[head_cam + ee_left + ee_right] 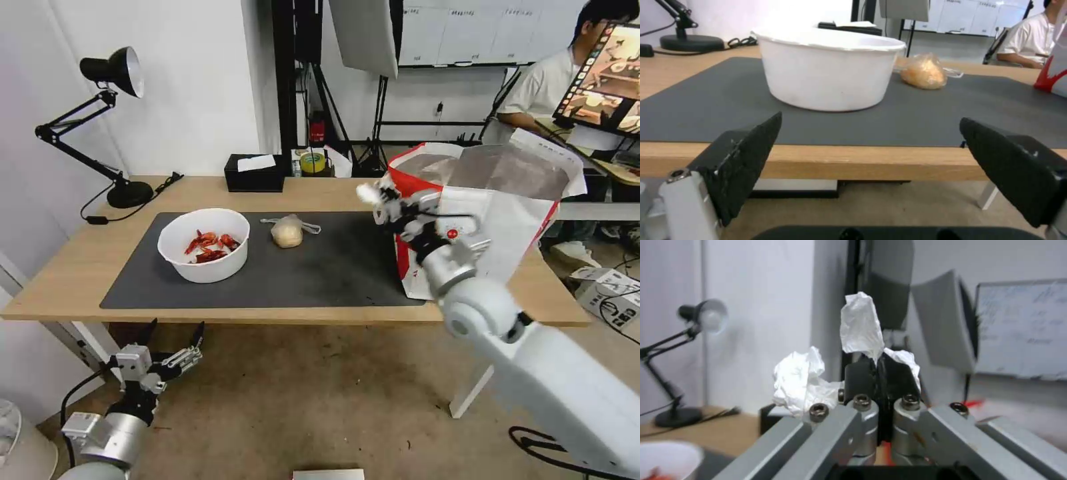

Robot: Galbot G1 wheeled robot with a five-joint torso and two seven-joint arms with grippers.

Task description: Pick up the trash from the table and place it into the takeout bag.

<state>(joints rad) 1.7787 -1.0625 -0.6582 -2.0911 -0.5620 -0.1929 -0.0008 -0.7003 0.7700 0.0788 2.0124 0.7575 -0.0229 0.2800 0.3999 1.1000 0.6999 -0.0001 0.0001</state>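
My right jaws (377, 195) pinch one tissue (861, 327) beside the takeout bag (507, 220). One bowl (204, 245) and one knotted bag (287, 232) sit on the desk (60, 280). My left jaws (175, 339) hang wide in front of the desk.

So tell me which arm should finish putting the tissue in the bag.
Right. The right hand is shut on the crumpled tissue, raised beside the takeout bag. The left hand hangs open in front of the table.
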